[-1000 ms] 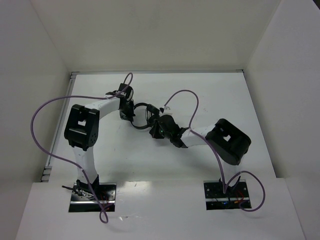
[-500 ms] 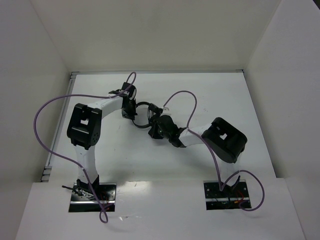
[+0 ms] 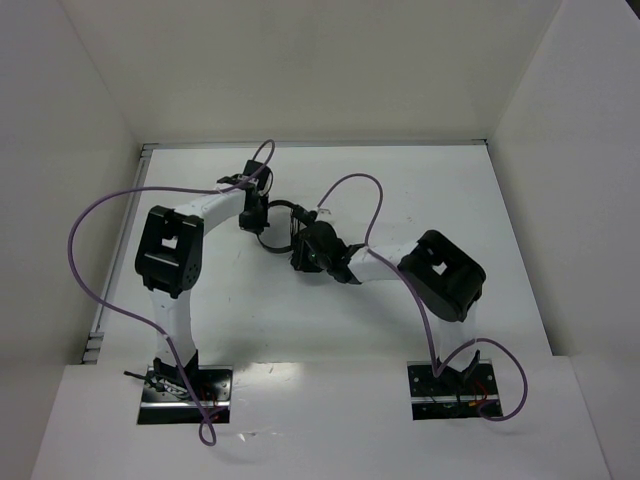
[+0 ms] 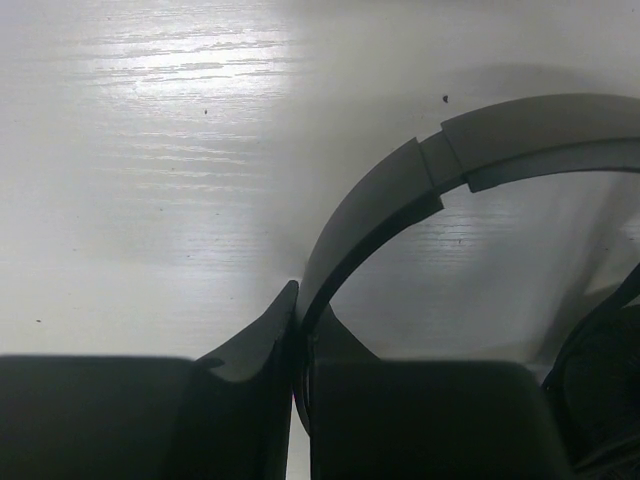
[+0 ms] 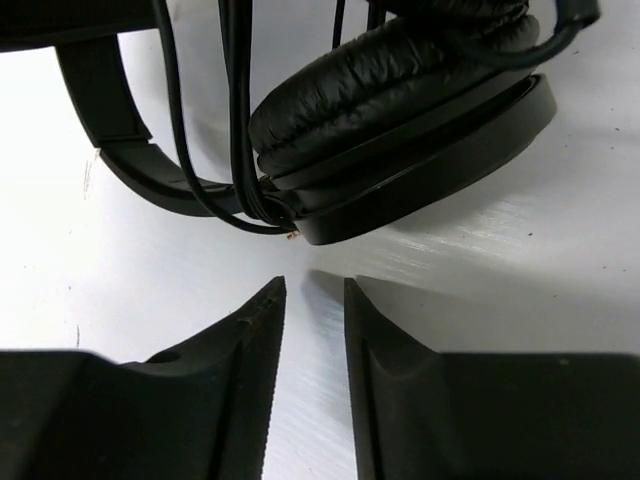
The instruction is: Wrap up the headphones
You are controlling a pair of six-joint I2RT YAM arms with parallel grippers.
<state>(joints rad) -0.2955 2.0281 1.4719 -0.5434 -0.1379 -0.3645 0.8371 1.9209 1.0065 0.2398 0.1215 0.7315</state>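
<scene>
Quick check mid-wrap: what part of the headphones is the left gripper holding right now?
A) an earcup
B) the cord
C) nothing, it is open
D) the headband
D: the left wrist view shows the left gripper shut on the headphone headband, which arcs up from between its fingertips.

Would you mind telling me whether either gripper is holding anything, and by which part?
The left gripper pinches the headphones by the headband; the right gripper, jaws apart, holds nothing.
</scene>
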